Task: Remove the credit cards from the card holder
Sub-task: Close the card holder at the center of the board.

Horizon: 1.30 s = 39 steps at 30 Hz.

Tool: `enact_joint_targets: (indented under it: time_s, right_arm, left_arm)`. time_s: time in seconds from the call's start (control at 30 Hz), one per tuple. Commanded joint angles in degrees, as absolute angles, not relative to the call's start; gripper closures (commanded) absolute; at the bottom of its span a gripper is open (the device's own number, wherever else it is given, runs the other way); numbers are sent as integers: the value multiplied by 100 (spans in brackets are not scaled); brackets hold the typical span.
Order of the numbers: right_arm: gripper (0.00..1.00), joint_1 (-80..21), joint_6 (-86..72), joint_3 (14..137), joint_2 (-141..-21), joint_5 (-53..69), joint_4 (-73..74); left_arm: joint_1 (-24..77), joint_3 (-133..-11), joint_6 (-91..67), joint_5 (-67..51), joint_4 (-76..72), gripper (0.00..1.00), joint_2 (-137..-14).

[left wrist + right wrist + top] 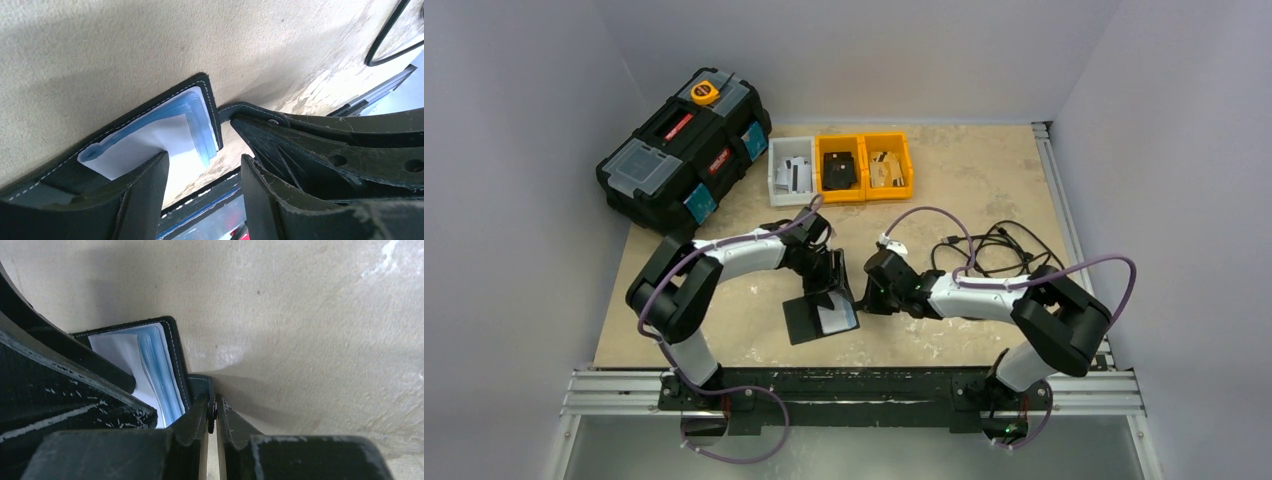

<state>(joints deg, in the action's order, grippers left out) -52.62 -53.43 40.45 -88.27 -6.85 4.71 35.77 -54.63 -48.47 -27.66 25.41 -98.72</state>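
Observation:
The card holder (809,318) lies open on the table near the front edge, black with white stitching. The credit cards (167,132), a pale white and bluish stack, sit in its pocket and also show in the right wrist view (150,365). My left gripper (202,160) is open above the cards, one finger (142,192) over the white card, nothing between the jaws. My right gripper (214,402) is shut on the wallet's snap tab (202,385) at the wallet's right edge. In the top view both grippers, left (832,288) and right (866,296), meet at the wallet.
A large black toolbox (679,150) stands at the back left. A white bin (791,172) and two orange bins (864,167) stand at the back. Black cables (994,250) lie right of centre. The metal rail (854,390) runs along the table's front edge.

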Motion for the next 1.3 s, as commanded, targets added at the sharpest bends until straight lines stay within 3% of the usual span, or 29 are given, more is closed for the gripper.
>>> enact_joint_targets:
  time_s: [0.0, 0.43, 0.77, 0.9, 1.27]
  right_arm:
    - [95, -5342, -5571, 3766, -8509, -821, 462]
    - [96, -5343, -5709, 3539, -8305, -890, 754]
    - [96, -5309, -5547, 3647, -8516, -892, 834]
    - [97, -5294, -5515, 3691, -8423, -924, 914]
    - [98, -5314, -5349, 3818, -8535, -963, 932]
  left_arm:
    - [3612, -5660, -4704, -2471, 2671, 44, -9690]
    - [3436, -4857, -4569, -923, 3833, 37, -7782]
    - [2964, -3872, -4531, -1424, 3119, 25, -7724]
    - [2955, -3751, -4588, -1612, 2737, 25, -8068]
    - [3010, -3771, -4924, -2309, 1940, 59, -8268]
